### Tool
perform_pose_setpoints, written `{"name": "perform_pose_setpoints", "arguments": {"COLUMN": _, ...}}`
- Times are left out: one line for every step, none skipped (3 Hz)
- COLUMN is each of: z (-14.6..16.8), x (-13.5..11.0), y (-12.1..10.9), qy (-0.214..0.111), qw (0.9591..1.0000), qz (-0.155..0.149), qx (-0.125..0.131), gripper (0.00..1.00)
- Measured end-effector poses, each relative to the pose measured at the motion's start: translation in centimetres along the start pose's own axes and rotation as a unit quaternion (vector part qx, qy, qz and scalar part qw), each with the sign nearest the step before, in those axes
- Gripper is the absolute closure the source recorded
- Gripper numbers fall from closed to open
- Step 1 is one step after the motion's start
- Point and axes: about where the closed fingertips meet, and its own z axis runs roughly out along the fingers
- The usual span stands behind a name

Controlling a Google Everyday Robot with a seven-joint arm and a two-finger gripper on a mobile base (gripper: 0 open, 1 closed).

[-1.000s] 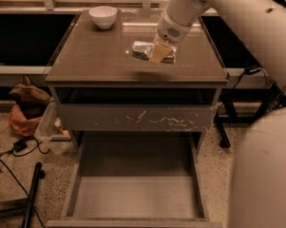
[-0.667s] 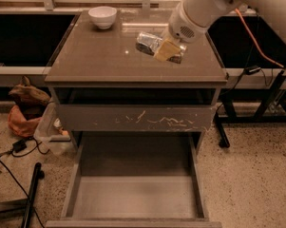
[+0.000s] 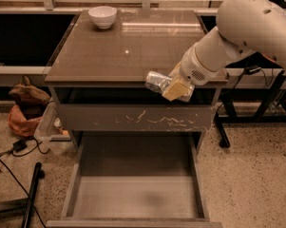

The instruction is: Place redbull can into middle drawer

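**Redbull can carried in the air, drop into the drawer yet to come**

Redbull can (image 3: 157, 81) sits clamped in the gripper (image 3: 173, 86), whose jaws are closed around its middle; a pale yellow finger pad (image 3: 179, 89) covers that part. The can lies nearly level. Its long axis runs across the cabinet's width, and one silvery end points out sideways from the jaws, tipped slightly up.

The jaws hang at the front edge of the cabinet top (image 3: 128, 46). Just under them is the scratched drawer front (image 3: 147, 118), which is shut. Well below and forward of them the middle drawer (image 3: 138, 198) stands pulled out, its plain floor bare. Far behind them, at the back corner of the top, rests a white bowl (image 3: 102, 16).

The step in hand looks like the carry from top to drawer. The next move would call for bringing the jaws forward past the scratched front, lowering them between the drawer's side walls, and parting them only near the floor, since a can released on its side may roll.
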Motion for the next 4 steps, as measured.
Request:
{"name": "perform_pose_setpoints", "arguments": {"z": 0.0, "x": -0.1, "y": 0.0, "qy": 0.000, "qw": 1.0000, "qz": 0.000, "qx": 0.000, "gripper": 1.00}}
{"name": "perform_pose_setpoints", "arguments": {"z": 1.7, "x": 1.7, "y": 2.6, "qy": -0.014, "qw": 0.9996, "qz": 0.008, "qx": -0.024, "gripper": 1.00}}
{"name": "perform_pose_setpoints", "arguments": {"z": 5.7, "x": 4.9, "y": 7.8, "qy": -0.058, "qw": 0.9955, "qz": 0.021, "qx": -0.073, "gripper": 1.00}}
{"name": "perform_pose_setpoints", "arguments": {"z": 9.1, "x": 7.5, "y": 12.8, "qy": -0.064, "qw": 0.9911, "qz": 0.017, "qx": -0.116, "gripper": 1.00}}
